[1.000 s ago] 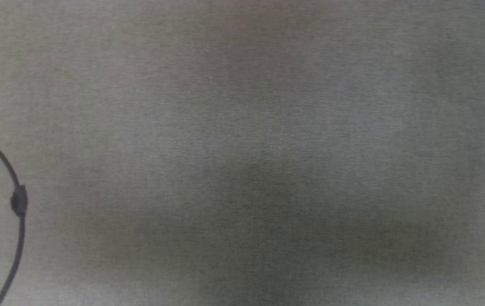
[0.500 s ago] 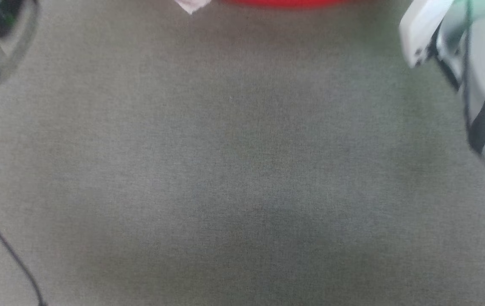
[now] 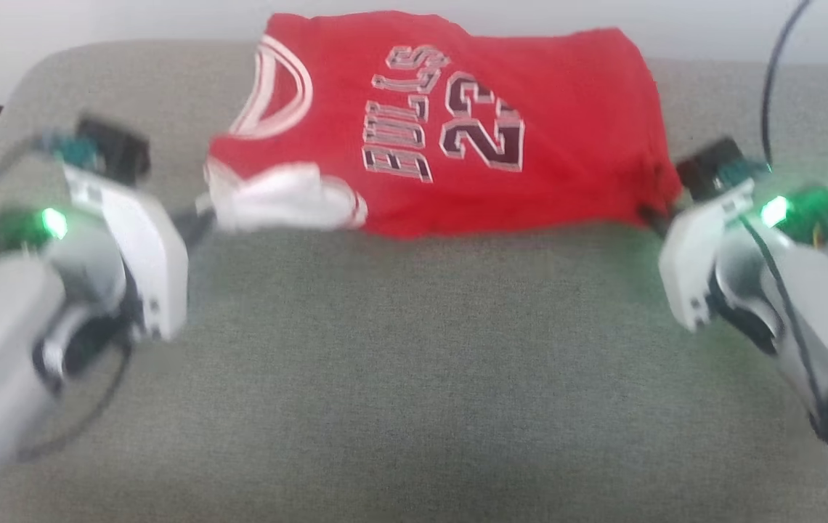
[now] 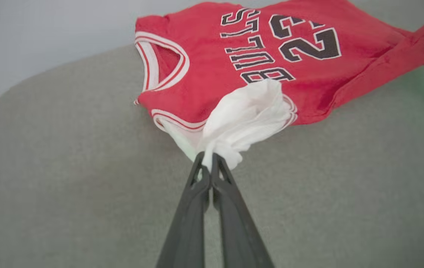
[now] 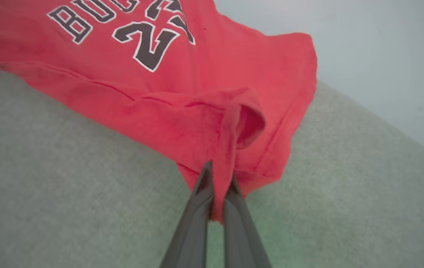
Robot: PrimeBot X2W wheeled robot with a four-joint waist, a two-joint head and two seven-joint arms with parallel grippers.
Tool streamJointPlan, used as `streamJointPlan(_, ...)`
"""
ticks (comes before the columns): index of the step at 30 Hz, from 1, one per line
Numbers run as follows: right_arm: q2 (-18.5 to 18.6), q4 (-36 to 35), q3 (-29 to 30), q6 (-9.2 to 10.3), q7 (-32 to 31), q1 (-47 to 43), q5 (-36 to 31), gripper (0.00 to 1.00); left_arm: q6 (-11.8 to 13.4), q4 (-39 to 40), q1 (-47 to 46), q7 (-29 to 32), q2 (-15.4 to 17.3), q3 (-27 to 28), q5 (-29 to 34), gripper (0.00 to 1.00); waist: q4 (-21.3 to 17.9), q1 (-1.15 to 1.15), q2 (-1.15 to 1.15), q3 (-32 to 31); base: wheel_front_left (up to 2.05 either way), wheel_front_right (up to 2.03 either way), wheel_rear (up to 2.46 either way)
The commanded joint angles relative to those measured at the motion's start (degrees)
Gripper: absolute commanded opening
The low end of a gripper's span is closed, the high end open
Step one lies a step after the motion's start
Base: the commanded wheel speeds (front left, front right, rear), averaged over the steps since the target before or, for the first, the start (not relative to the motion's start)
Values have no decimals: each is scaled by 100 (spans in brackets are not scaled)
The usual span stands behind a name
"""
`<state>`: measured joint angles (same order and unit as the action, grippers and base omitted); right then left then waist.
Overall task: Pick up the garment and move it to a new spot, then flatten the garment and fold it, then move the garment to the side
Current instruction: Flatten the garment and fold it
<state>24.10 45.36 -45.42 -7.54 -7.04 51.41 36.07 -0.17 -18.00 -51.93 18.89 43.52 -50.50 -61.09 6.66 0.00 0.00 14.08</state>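
Between the two jaws, the shirt (image 3: 457, 131) is stretched in the air over the far part of the grey desk (image 3: 414, 378). It is front side up, with the dark letters BULLS and the number 23 on top. Its neck opening (image 3: 276, 87) is toward the left jaws and its lower hem is toward the right jaws. At the sleeve end, the left jaws are closed tight. Their two dark fingers (image 4: 191, 208) meet at the tips and pinch the bunched white sleeve (image 4: 245, 115), which is drawn out from the red body toward them. At the hem end, the right jaws are closed also. Their fingers (image 5: 195, 223) grip a fold of red cloth (image 5: 223, 149) at the hem corner, and a small strip of it hangs between them. Beyond both jaws the rest of the shirt is in the air too, with wrinkles running from each pinched place. Both pinched ends are raised off the desk. Behind the shirt stands a pale wall (image 4: 48, 29). Near each pair of jaws, a green light (image 3: 51, 221) shines on the wrist.
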Motion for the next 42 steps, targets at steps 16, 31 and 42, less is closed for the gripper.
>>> streamJointPlan(16,1845,-3035,-478,9,-1203,-2383,1392,0,1756,2914,3164,-38,1386,-262,-1140,0,-41,0,0,-385,0,0,0)
streamJointPlan(31,2820,-4486,-549,7,-1676,-3517,1934,0,2326,3383,4377,-347,1748,-337,-1800,0,24,0,0,-464,0,0,0)
streamJointPlan(42,2708,-4620,188,8,-1619,-3381,1786,0,2483,3874,3741,-392,2392,98,-1312,0,-93,0,0,-418,0,0,0)
